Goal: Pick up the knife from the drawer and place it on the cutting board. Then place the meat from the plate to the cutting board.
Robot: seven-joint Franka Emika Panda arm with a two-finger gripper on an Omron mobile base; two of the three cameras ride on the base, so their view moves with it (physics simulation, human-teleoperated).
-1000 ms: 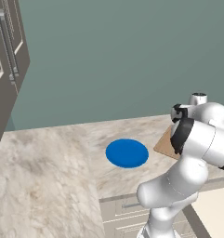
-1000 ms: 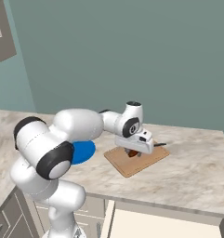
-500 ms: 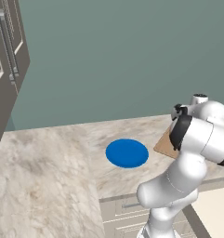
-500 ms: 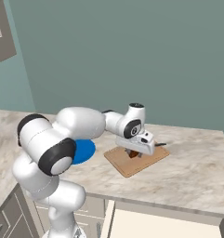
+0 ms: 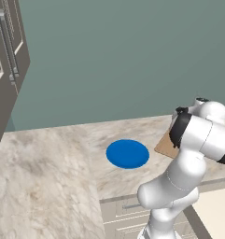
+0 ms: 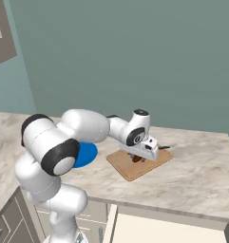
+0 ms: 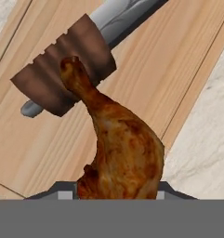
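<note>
A: Gripper point(image 6: 138, 158) state?
B: Held the meat point(image 7: 117, 148), low over the board point(image 7: 146, 88); arm barely moved.
A: Knife point(image 7: 71, 60)?
B: On the board, just beyond the meat. Plate point(image 5: 127, 153) was bare, release left.

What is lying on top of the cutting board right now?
On the cutting board lies the knife; just above it the gripper holds the meat, whose thin end overlaps the knife's brown handle. The hand sits low over the board, and the meat covers part of the handle.
</note>
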